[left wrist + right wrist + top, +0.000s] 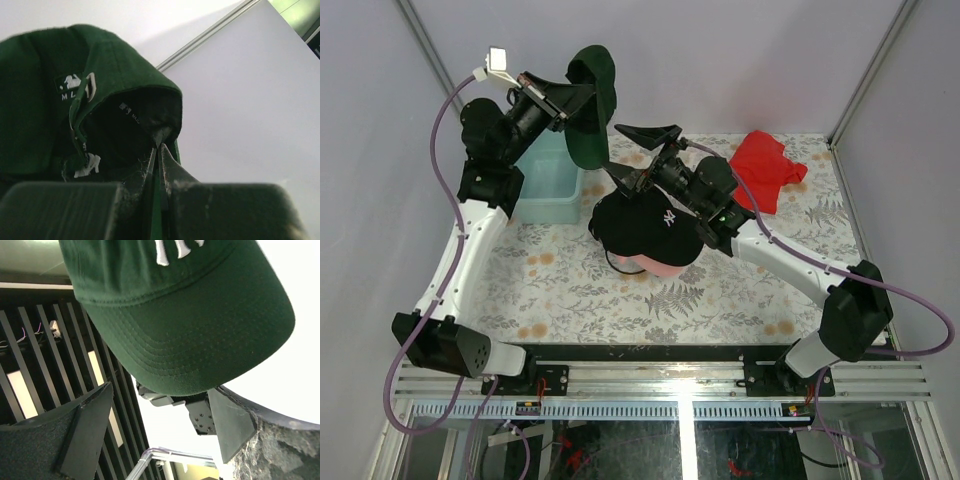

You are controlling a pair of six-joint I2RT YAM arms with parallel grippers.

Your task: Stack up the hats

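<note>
The left gripper (159, 142) was pinched shut on the rear edge of the dark green cap (592, 110), held high over the mint tub (548, 190). The right gripper (636, 152) gaped wide near its brim, above the black cap (640, 222) stacked on the pink cap (665, 266). The red cloth (765, 165) lay well apart by the back right corner.

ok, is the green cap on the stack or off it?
Off. The green cap hangs in the air, pinched in the shut left gripper, apart from the black cap.
</note>
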